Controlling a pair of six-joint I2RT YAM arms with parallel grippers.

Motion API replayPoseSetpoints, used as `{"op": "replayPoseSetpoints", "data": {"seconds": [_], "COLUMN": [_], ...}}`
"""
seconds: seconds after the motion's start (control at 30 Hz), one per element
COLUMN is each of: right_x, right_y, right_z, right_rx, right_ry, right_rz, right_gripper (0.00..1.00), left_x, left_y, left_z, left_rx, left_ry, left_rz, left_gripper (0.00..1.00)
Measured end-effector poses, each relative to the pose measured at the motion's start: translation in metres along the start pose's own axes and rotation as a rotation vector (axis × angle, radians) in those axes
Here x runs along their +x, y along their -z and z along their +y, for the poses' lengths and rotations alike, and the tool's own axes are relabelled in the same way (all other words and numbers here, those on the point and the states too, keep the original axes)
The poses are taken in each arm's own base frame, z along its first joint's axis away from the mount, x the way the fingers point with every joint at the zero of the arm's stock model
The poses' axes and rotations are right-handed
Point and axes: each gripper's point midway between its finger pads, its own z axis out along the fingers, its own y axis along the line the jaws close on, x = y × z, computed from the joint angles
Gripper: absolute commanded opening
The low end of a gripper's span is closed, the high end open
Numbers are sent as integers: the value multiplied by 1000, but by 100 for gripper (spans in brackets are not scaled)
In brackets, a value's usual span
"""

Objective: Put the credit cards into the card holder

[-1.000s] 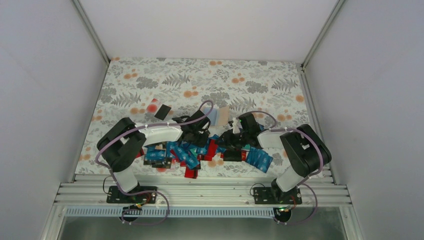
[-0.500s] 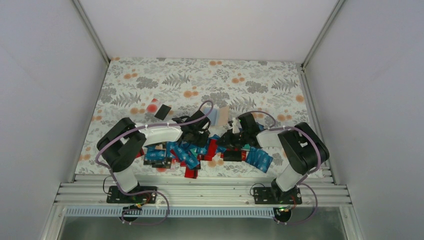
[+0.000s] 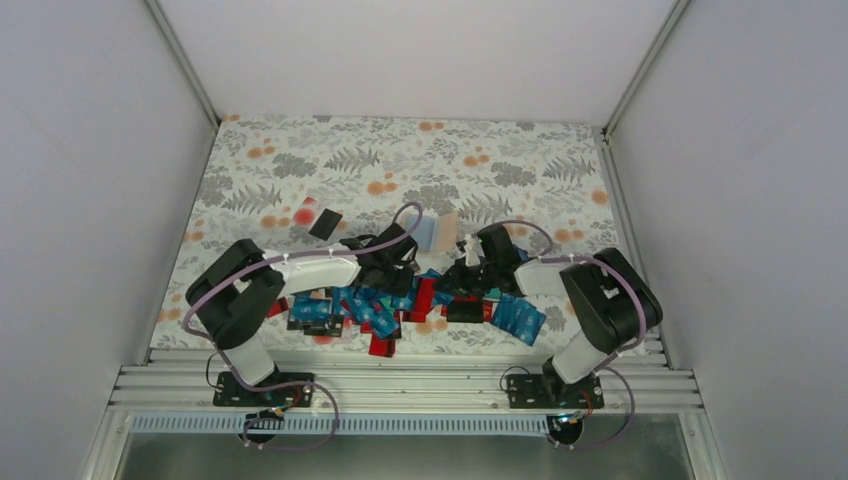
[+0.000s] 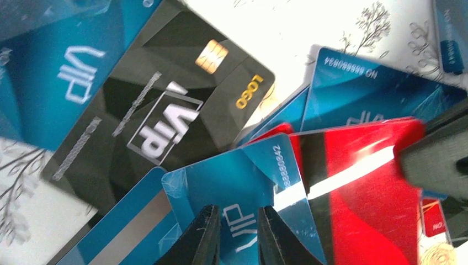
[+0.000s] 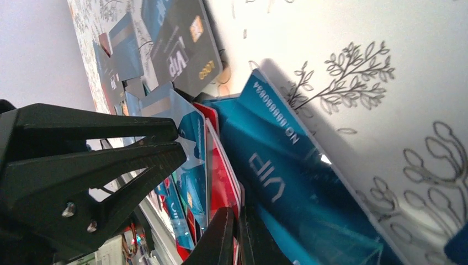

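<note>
Many credit cards (image 3: 385,305), blue, red and black, lie heaped between my arms. The beige card holder (image 3: 447,226) lies just behind the heap. My left gripper (image 3: 402,262) (image 4: 237,238) points down on a blue VIP card (image 4: 232,187), its fingertips a narrow gap apart with only that card's print showing between them. In the right wrist view its black fingers (image 5: 110,160) touch the same blue card. My right gripper (image 3: 466,270) (image 5: 236,241) is shut on the edge of a red card (image 4: 359,199) (image 5: 221,176) that lies partly under the blue one. A black VIP card (image 4: 160,110) lies beside them.
A lone black card (image 3: 325,223) and a reddish one (image 3: 308,212) lie apart at the left rear. More blue cards (image 3: 518,318) spread toward the right arm's base. The metal rail (image 3: 400,378) runs along the near edge, with white walls on three sides.
My right gripper's jaws have closed on the red card. The left arm's elbow has shifted a little; its jaws stay the same.
</note>
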Motion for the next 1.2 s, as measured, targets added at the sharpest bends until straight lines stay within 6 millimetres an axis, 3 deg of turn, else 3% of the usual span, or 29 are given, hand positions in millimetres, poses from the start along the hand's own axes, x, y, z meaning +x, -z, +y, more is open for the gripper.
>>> {"op": "replayPoseSetpoints", "data": {"seconds": [0.37,0.6,0.73,0.87,1.03,1.2], "right_x": [0,1,-5,-13,-28,-29], "right_y": [35,54,68,86,119,141], "right_z": [20,37,60,84,131,170], "right_rx": [17,-8,-65,-127,-229,-313], "right_ry": [98,166,230,292,396,510], "right_rz": [-63,-100,-130,-171,-244,-270], "right_gripper": [4,5,4,4,4,4], "left_x": [-6,-27,-41,-43,-41,-50], "left_y": [34,68,95,117,152,190], "left_z": [9,-5,-17,-19,-21,-26], "left_rx": [-61,5,94,185,307,391], "left_ry": [26,15,3,-10,-31,-56], "left_rz": [-59,-173,-269,-348,-469,-591], "left_gripper": [26,35,37,38,44,46]}}
